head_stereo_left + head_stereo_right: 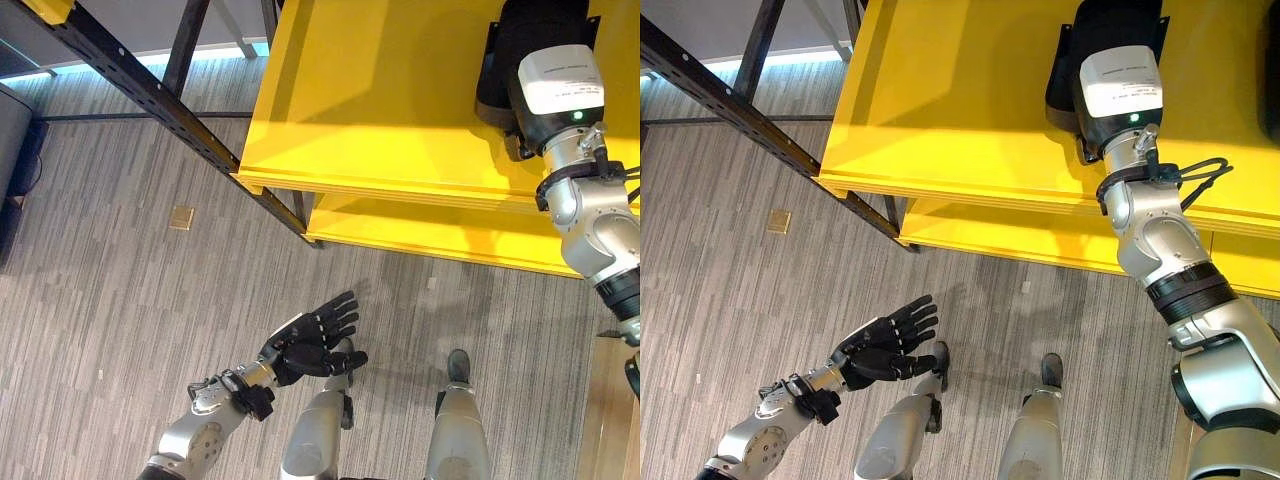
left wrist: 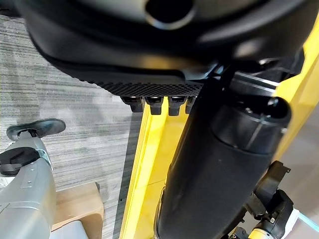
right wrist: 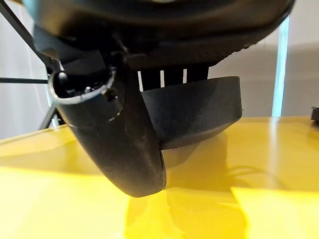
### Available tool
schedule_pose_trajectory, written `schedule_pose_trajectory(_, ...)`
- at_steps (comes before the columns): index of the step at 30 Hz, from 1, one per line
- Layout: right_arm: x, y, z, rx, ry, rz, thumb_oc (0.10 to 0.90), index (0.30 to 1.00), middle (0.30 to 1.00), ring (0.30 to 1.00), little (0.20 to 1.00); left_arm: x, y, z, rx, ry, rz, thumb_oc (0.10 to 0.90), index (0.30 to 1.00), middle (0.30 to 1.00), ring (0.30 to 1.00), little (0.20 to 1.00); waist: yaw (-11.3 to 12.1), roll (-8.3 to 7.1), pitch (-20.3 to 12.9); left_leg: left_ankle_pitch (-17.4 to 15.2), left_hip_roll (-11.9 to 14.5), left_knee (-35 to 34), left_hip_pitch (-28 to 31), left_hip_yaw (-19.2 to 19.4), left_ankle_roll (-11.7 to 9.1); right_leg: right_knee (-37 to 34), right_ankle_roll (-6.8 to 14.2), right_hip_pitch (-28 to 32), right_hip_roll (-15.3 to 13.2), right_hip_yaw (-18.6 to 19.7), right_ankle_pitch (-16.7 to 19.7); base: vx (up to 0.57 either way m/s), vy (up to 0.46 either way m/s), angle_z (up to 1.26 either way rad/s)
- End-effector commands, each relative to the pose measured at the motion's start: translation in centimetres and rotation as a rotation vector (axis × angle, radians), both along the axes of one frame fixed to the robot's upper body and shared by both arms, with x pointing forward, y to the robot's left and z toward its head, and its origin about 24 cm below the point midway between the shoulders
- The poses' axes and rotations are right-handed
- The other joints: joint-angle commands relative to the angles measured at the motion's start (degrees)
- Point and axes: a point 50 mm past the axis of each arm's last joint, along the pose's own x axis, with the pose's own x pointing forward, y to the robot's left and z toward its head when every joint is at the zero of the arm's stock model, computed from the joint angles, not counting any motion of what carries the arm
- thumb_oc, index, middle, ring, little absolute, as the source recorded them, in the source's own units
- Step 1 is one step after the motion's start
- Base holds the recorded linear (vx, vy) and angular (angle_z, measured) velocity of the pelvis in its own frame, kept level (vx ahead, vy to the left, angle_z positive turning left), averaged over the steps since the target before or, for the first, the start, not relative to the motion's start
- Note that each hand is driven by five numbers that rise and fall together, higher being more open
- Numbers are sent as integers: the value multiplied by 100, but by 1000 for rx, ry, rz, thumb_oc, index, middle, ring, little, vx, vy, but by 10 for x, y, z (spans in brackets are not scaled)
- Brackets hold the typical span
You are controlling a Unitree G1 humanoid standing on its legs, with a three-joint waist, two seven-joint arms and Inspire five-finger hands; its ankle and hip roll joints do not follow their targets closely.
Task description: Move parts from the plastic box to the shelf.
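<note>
Gripping a black part (image 3: 199,112) on the yellow shelf (image 1: 380,90) at 1 o'clock was the right hand (image 3: 124,149), left hand (image 1: 315,345) hung splayed, empty, at 6 o'clock.

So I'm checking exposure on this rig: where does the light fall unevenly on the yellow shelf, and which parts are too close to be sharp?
In the left eye view, a brighter band crosses the yellow shelf, and the right robot hand shades the surface beside it. In the right wrist view, the shelf mirrors the dark part as a dim patch, and the near thumb is soft. In the left wrist view, the left robot hand is blurred.
</note>
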Motion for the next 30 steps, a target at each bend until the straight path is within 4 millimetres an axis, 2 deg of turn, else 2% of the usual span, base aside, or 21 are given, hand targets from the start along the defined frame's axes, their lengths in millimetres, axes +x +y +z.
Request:
schedule_pose_trajectory(1, -9, 0, 63, -38, -217, -29, 400, 300, 300, 300, 300, -1, -5, 33, -61, -144, -58, 900, 1000, 1000, 1000, 1000, 169, -260, -144, -1195, 200, 754, 95, 16, 47, -253, -318, 59, -46, -86, -74, -5, -32, 1)
schedule_pose_trajectory(13, -10, -40, 57, -50, -216, -143, 400, 300, 300, 300, 300, -3, 0, 35, -38, -151, -79, 900, 1000, 1000, 1000, 1000, 217, -348, -124, -1172, 295, 787, 22, 30, 29, -336, -337, 130, -27, -200, -72, -17, -52, 0)
schedule_pose_trajectory(17, -12, -42, 59, -153, -192, -123, 400, 300, 300, 300, 300, -3, 3, 34, -24, -151, -94, 900, 1000, 1000, 1000, 1000, 238, -403, -118, -1158, 351, 810, 3, 44, 5, -362, -329, 161, -15, -254, -67, -21, -73, 1)
schedule_pose_trajectory(25, -13, -44, 61, -189, -177, -110, 400, 300, 300, 300, 300, -2, 9, 34, -1, -156, -91, 900, 1000, 1000, 1000, 1000, 255, -496, -108, -1128, 428, 829, -28, 48, -10, -357, -344, 167, 25, -278, -75, -23, -54, -2)
schedule_pose_trajectory(30, -12, -38, 64, -219, -178, -70, 400, 300, 300, 300, 300, -2, 10, 34, 11, -153, -99, 900, 1000, 1000, 1000, 1000, 279, -516, -110, -1114, 466, 831, -38, 42, -21, -384, -352, 193, 43, -311, -76, -16, -24, 0)
